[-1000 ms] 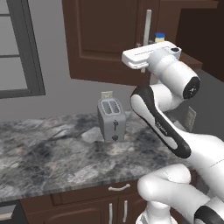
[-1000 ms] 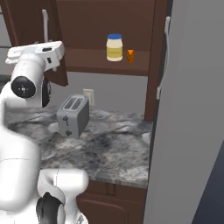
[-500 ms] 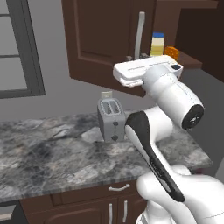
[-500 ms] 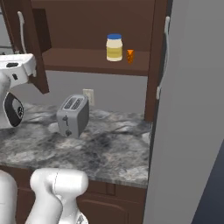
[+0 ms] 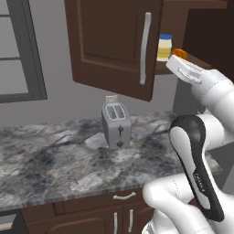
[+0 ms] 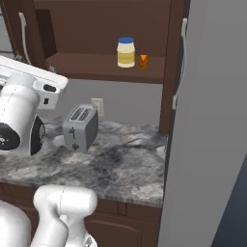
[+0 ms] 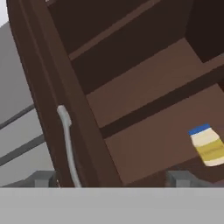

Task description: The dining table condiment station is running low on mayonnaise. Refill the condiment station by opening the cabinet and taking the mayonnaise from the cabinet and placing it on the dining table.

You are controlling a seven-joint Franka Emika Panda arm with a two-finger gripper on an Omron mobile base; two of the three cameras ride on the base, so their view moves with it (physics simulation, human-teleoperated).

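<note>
The cabinet (image 6: 96, 29) is standing open above the counter (image 5: 55, 160), its left door (image 5: 114, 45) swinging out toward me with the silver handle (image 5: 145, 48) running down its edge, and the right door (image 6: 176, 62) is hanging open against the tall grey panel (image 6: 207, 144) beside it. I am reaching my arm (image 5: 196, 160) up in front of the open shelf (image 6: 101, 65). The toaster (image 5: 116, 124) is sitting on the counter below the left door, near the wall. My hand (image 7: 111, 180) is pointing into the cabinet with the fingers (image 7: 41, 179) spreading wide and gripping nothing, the left one sitting just beside the door's handle. The jar (image 6: 126, 52) is standing upright on the shelf, toward its right end, its blue lid on top. The orange wedge (image 6: 143, 61) is lying just beside it on the right, close but not clearly touching.
</note>
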